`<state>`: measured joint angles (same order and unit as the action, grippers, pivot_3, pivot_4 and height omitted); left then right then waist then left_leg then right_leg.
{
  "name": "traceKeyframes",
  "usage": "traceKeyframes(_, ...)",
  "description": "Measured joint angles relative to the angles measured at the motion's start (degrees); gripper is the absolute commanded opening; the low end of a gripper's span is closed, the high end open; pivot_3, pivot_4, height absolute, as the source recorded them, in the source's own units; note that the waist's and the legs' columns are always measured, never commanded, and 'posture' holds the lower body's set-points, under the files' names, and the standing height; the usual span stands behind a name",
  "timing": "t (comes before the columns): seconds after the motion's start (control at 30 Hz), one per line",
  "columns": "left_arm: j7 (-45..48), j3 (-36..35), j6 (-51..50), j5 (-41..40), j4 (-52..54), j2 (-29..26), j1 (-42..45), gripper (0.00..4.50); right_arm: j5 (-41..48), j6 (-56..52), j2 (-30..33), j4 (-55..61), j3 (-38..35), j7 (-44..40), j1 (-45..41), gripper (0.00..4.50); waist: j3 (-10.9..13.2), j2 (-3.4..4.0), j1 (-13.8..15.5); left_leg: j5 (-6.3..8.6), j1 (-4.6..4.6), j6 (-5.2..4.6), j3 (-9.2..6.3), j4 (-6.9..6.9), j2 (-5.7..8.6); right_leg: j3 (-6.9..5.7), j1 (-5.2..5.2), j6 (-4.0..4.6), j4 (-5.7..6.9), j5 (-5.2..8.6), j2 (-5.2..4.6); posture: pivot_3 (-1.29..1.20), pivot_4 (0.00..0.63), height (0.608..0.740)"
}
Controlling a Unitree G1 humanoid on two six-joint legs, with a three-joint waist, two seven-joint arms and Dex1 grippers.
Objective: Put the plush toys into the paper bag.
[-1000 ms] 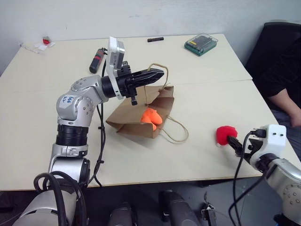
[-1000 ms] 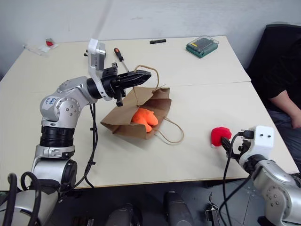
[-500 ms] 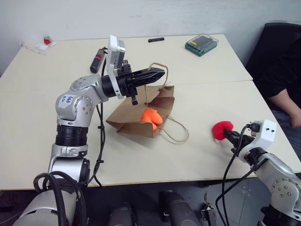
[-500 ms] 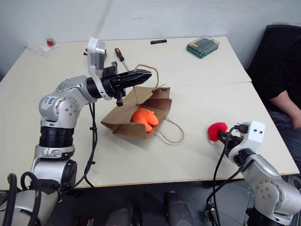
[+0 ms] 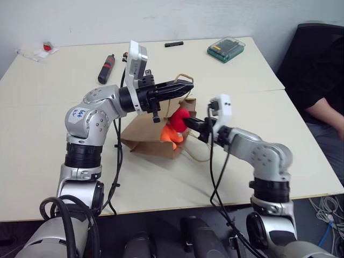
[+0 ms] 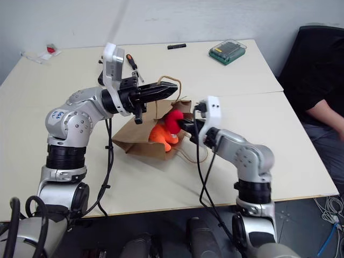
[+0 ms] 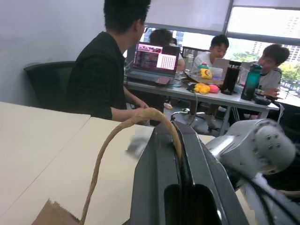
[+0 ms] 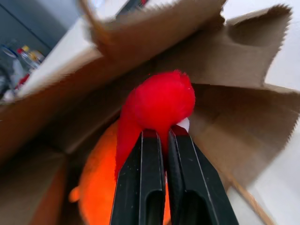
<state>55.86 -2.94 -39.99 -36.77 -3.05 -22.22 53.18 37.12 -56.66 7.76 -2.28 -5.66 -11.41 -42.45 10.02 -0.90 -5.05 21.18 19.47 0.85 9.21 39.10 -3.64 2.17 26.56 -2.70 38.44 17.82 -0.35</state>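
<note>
Two grippers are clenched: the left gripper (image 5: 185, 86) lifts the brown paper bag's (image 5: 145, 137) cord handle so its mouth is kept open, while the right gripper (image 5: 189, 123) carries the round red plush toy (image 5: 180, 117) at that mouth, above the fuzzy orange plush toy (image 5: 171, 133) inside.

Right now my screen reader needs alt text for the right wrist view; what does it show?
The right gripper is shut on the red plush toy, holding it at the open mouth of the brown paper bag. The orange plush toy lies inside the bag just beneath the red one.
</note>
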Motion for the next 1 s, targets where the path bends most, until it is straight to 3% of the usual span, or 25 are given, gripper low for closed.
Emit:
traceKeyframes(0.17,-0.6,-0.3,-1.0,-0.7,1.1,-0.3,-0.3,0.00,-5.9,11.2,-4.0,-15.2,0.7,-1.4,-7.4,0.04,0.0,0.00,-0.5,0.00,-0.02,0.00,-0.02,-0.02,-0.03,-0.05,0.01,0.01,0.13,0.01,0.00,0.00,0.150,0.740)
traceKeyframes(0.2,-0.8,-0.4,-1.1,-0.7,1.1,-0.3,-0.4,0.00,-6.6,12.4,-4.5,-16.8,0.7,-1.5,-7.7,0.27,0.0,0.01,-0.5,0.00,-0.01,0.00,-0.03,-0.02,-0.04,-0.06,0.01,0.01,0.17,0.01,-0.01,0.00,0.150,0.740)
traceKeyframes(0.27,-1.1,-0.5,-1.1,-0.7,1.2,-0.4,-0.8,0.00,-7.5,14.4,-5.5,-19.3,0.7,-1.7,-8.0,0.76,0.0,0.01,-0.6,0.00,0.01,0.00,-0.04,-0.01,-0.03,-0.07,0.01,0.01,0.21,0.01,-0.03,0.00,0.150,0.740)
traceKeyframes(0.47,-1.6,-0.5,-0.2,-0.5,0.6,-0.4,-1.2,0.00,-7.4,15.4,-7.4,-20.2,-0.6,-2.6,-8.0,2.84,0.0,0.01,-1.2,0.00,0.02,0.00,-0.10,-0.01,-0.04,-0.12,0.00,0.01,0.31,0.01,-0.05,0.00,0.150,0.740)
traceKeyframes(0.63,-2.0,-0.6,1.8,0.2,-1.5,-0.6,-1.4,0.00,-7.3,13.8,-6.4,-14.5,-0.5,-3.6,-6.5,4.48,0.0,0.02,-1.3,0.00,0.03,0.01,-0.14,-0.02,-0.05,-0.15,0.00,0.01,0.31,0.01,-0.05,0.00,0.150,0.740)
traceKeyframes(0.8,-2.2,-1.8,2.9,0.5,-3.9,-2.0,-2.2,0.00,-4.0,2.5,0.7,6.2,-0.8,-2.3,4.1,4.48,0.0,0.03,-0.6,0.00,0.21,0.00,-0.32,-0.01,-0.04,-0.30,0.03,0.01,0.21,0.01,-0.12,0.00,0.150,0.740)
traceKeyframes(1.0,-2.7,-3.2,3.0,0.5,-3.9,-2.7,-3.0,0.00,4.6,-13.4,4.7,27.9,-13.3,5.0,16.2,4.48,0.0,0.01,0.2,0.00,0.22,0.01,-0.33,0.06,-0.01,-0.26,0.03,0.01,0.01,0.01,-0.10,0.00,0.150,0.740)
